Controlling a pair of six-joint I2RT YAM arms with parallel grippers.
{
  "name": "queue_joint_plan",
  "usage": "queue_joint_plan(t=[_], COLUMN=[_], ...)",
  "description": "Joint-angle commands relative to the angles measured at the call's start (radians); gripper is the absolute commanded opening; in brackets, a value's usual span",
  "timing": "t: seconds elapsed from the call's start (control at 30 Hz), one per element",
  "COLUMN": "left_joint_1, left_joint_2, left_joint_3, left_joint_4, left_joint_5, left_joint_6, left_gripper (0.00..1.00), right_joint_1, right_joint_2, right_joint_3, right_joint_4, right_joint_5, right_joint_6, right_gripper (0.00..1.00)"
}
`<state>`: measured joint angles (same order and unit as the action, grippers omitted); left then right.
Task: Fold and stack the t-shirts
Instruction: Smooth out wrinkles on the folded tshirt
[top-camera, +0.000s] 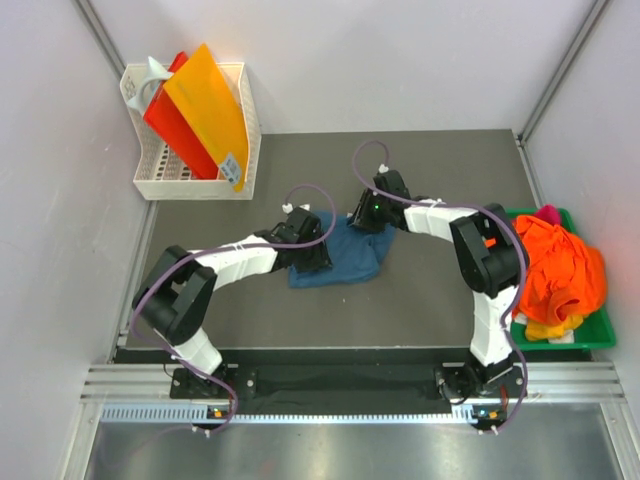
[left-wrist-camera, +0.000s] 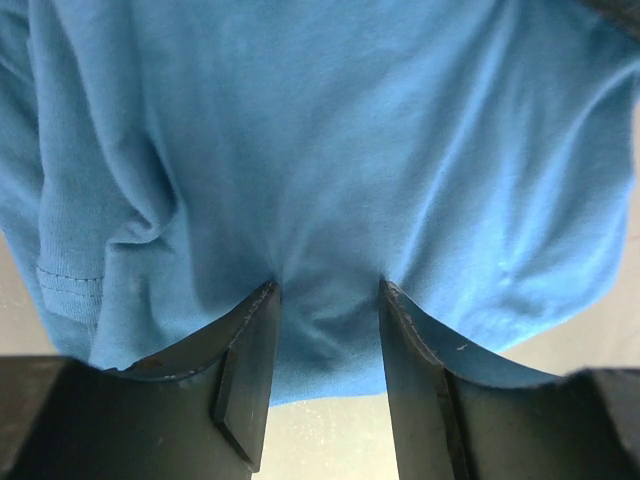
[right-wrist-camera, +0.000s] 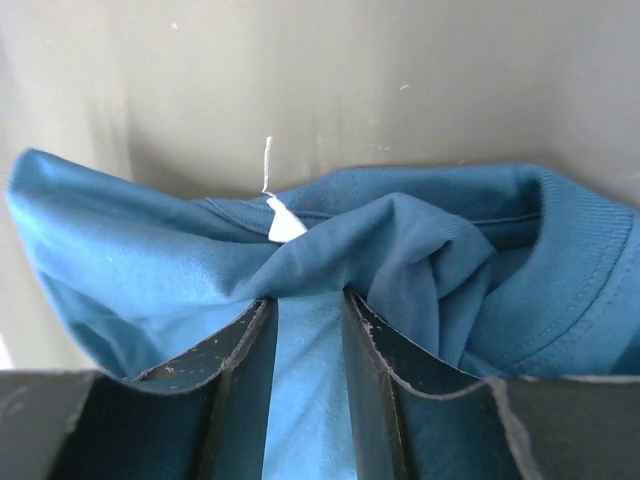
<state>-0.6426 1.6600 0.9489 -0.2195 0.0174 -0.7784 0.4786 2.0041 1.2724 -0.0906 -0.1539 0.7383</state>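
Left gripper (left-wrist-camera: 325, 292) holds its two black fingers apart over the dark teal-blue t-shirt (top-camera: 345, 258), and the cloth shows fine creases. The right gripper (right-wrist-camera: 305, 300) stands part open over a narrow fold of the same shirt near the ribbed collar (right-wrist-camera: 590, 250), just below a small white tag (right-wrist-camera: 285, 225). The shirt lies bunched in the middle of the dark matte surface (top-camera: 440, 290), between the two arms. With one part-open gripper at each side, the likely aim is to lift or stretch the garment so it spreads flat before a fold. The fabric looks like thin, limp jersey, with a double-stitched sleeve hem (left-wrist-camera: 70, 275) showing at the left. The orange t-shirt (top-camera: 560, 265) lies with pink and yellow ones, heaped and unfolded, in the green plastic tray (top-camera: 560, 343) at the right edge.
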Motion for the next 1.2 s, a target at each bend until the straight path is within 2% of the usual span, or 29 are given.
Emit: queue_joint_plan(t=[0.0,0.27,0.37,0.63,0.77,0.87,1.17], left_joint_1=[-0.015,-0.017,-0.017,-0.017,-0.017,-0.017,-0.017], left_joint_2=[-0.023,-0.057,-0.08,-0.255,-0.269,-0.226,0.001], left_joint_3=[-0.053,-0.153,-0.154,-0.065,0.022,0.037,0.025], left_joint_4=[-0.003,-0.026,-0.038,-0.047,-0.046,-0.008,0.104], left_joint_5=[-0.01,-0.01,-0.056,-0.131,-0.136,-0.117,-0.042], left_joint_6=[-0.028,-0.047,-0.03,0.062,0.073,0.07,-0.002], left_gripper=[0.49,0.49,0.48,0.5,0.51,0.51,0.49], right_joint_1=[-0.092,-0.104,-0.104,-0.063,-0.049,-0.04,0.008], right_joint_2=[0.036,0.055,0.041,-0.194,-0.278,-0.314,-0.317], right_joint_3=[-0.065,-0.093,-0.087,0.033,0.045,-0.013,-0.336], right_joint_4=[0.028,0.04,0.029,-0.037,-0.041,-0.005,0.144], right_joint_5=[-0.019,-0.056,-0.052,-0.013,-0.033,-0.065,-0.107], right_joint_6=[0.053,0.027,-0.016,-0.119,-0.106,-0.08,-0.033], right_gripper=[0.33,0.34,0.34,0.38,0.4,0.4,0.38])
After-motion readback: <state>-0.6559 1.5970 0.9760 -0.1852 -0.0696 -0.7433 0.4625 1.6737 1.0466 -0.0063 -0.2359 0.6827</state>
